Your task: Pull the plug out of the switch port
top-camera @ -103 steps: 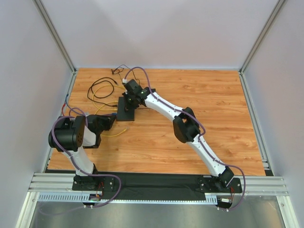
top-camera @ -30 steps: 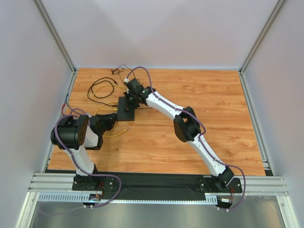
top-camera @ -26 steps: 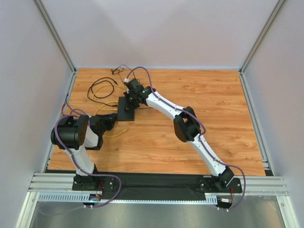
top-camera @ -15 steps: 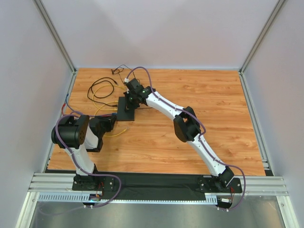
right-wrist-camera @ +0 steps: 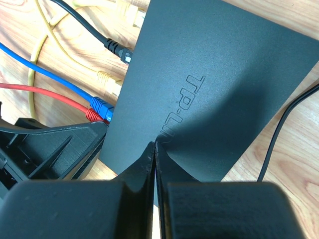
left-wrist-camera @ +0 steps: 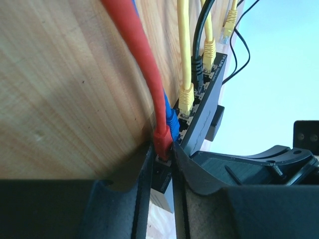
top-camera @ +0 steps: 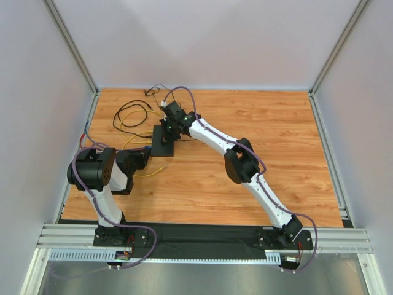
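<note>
The black switch lies flat at the table's back left, with cables plugged along its left edge. In the left wrist view my left gripper is shut on the red plug, which sits at the end socket of the switch, beside the blue plug. I cannot tell whether the red plug is still seated. My right gripper is shut and presses its tips down on the switch's top. In the top view the left gripper is at the switch's near left corner and the right gripper is over it.
Yellow plugs and a black plug sit in further sockets. Loose yellow and black cables loop over the wood at the back left. A thin black wire runs off the switch's right side. The left wall rail is close by.
The left arm's elbow has shifted slightly right and away from me while its gripper stays at the switch's corner. The right arm and the switch have not moved.
</note>
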You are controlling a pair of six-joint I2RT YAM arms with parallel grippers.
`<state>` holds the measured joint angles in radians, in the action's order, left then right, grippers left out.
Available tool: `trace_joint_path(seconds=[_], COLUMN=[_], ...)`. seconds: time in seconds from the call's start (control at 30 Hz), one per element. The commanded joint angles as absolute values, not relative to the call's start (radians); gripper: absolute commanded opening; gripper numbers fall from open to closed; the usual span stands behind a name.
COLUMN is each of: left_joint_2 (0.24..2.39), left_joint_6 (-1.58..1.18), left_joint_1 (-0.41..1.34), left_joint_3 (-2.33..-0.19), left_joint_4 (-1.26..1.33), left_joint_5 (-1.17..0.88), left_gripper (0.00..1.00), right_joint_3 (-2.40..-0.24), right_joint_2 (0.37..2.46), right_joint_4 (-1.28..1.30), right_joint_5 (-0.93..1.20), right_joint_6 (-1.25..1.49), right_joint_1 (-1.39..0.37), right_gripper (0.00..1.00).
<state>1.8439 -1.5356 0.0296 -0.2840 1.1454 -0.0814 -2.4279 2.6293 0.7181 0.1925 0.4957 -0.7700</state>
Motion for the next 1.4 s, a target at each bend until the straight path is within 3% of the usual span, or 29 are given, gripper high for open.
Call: trace_joint_path(seconds=[0.0, 0.2, 0.3, 0.33, 0.5, 0.83, 1.37], left_joint_2=[1.842, 1.856, 1.850, 1.844, 1.830, 1.997, 1.708], left_joint_6=[-1.502, -1.500, -1.488, -1.489, -1.515, -1.574, -1.392], left_joint_1=[0.031, 0.031, 0.029, 0.026, 0.012, 0.008, -0.035], left_joint_3=[-0.302, -0.313, -0.308, -0.307, -0.281, -0.229, -0.255], left_joint_4=[1.121, 1.129, 1.129, 1.117, 1.121, 1.453, 1.165], left_joint_5=[-0.081, -0.081, -0.072, -0.068, -0.043, -0.026, -0.020], left_gripper=[0.27, 0.18, 0.01, 0.00, 0.00, 0.00, 0.00], right_joint_3=[-2.382, -2.390, -2.405, -2.413, -2.444, -2.470, -2.460], right_joint_2=[2.695, 2.694, 2.704, 2.709, 2.729, 2.747, 2.743], right_joint_4=[0.865, 0.874, 0.888, 0.896, 0.926, 0.951, 0.940], right_joint_5=[0.109, 0.092, 0.087, 0.087, 0.077, 0.057, 0.066], right_joint_6=[0.436, 0.426, 0.429, 0.430, 0.437, 0.428, 0.419], right_joint_1=[-0.756, -0.758, -0.756, -0.756, -0.756, -0.758, -0.758], right_gripper=[0.01, 0.01, 0.00, 0.00, 0.00, 0.00, 0.00])
